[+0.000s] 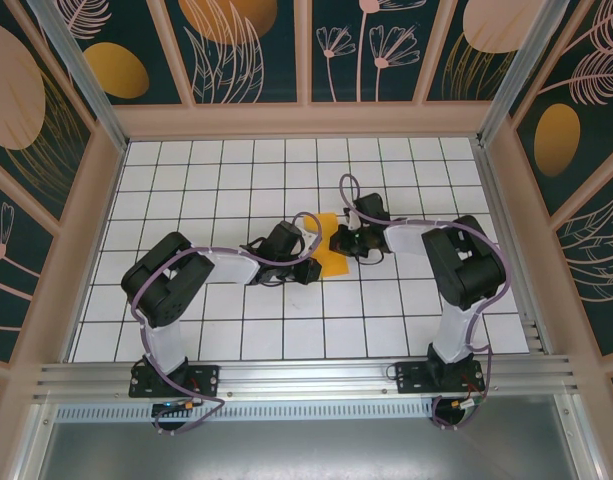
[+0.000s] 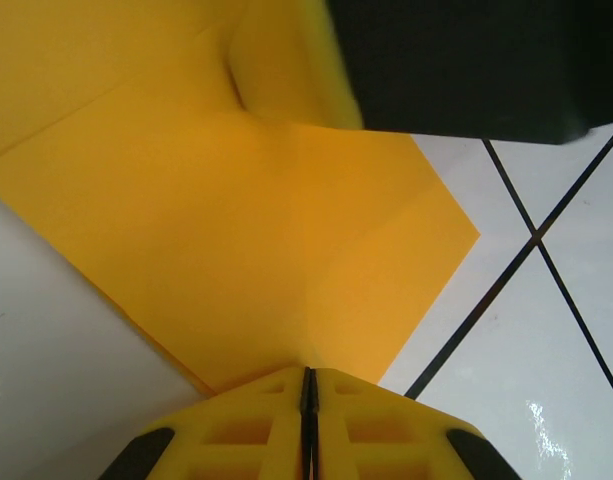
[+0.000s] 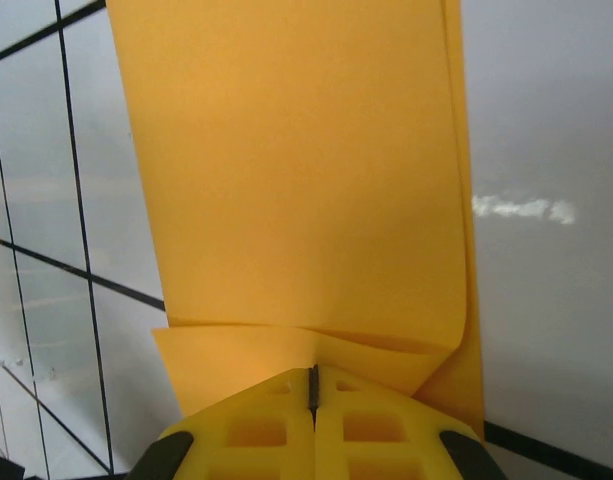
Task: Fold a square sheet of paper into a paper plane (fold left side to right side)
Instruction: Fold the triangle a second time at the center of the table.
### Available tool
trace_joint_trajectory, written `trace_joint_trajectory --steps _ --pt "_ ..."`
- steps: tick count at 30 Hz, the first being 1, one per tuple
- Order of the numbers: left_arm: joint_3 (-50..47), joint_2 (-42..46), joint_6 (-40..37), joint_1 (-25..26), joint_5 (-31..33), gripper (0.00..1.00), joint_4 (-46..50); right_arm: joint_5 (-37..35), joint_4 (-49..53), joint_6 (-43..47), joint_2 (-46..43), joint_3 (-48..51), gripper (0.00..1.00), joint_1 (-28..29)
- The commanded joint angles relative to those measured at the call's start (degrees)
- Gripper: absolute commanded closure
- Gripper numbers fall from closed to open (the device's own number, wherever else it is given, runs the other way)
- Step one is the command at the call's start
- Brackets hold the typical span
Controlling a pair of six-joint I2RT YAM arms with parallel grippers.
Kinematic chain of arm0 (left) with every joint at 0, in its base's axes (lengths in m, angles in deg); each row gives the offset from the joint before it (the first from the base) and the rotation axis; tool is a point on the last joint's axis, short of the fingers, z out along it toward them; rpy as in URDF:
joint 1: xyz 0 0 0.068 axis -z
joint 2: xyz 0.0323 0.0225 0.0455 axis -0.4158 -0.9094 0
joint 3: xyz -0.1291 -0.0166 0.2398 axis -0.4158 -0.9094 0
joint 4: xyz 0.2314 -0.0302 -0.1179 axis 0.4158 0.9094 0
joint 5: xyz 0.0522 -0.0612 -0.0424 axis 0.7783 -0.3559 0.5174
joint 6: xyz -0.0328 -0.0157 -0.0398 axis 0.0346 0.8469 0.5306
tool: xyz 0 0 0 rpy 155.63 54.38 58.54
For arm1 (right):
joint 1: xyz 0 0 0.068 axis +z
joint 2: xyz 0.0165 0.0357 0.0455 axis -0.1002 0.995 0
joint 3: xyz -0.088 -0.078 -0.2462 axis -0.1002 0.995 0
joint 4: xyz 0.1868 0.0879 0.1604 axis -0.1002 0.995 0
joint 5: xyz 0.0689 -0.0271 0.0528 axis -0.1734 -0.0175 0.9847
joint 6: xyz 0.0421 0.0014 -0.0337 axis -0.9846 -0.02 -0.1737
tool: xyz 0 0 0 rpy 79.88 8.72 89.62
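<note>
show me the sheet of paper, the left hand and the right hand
sheet of paper [image 1: 332,262], top external view, its uncovered lower part.
left hand [image 2: 308,378], left wrist view, the seam where its closed fingertips meet.
right hand [image 3: 313,375], right wrist view, the seam where its closed fingertips meet.

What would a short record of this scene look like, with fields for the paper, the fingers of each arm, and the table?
paper: square sheet of paper, orange-yellow, lying between the two arms
left fingers: shut, pinching an edge of the paper
right fingers: shut, pinching an edge where two layers meet
fold state: partly doubled over; one layer curls along the side in the right wrist view
table: white tiles with dark grid lines
</note>
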Motion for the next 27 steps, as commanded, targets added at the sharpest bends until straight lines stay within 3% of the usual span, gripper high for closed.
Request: trace_joint_trajectory --steps 1,12,27 --pt "-1.86 -0.29 -0.82 0.55 0.62 0.88 7.20 -2.14 2.20 0.42 1.69 -0.82 1.00 -0.77" --pt "2.78 7.58 -0.65 0.54 -6.29 0.80 7.53 -1.26 2.99 0.62 1.16 1.51 1.00 -0.64" --pt "8.05 -3.15 -1.71 0.50 -4.56 0.80 7.59 -2.11 4.38 0.97 1.26 1.07 1.00 -0.48"
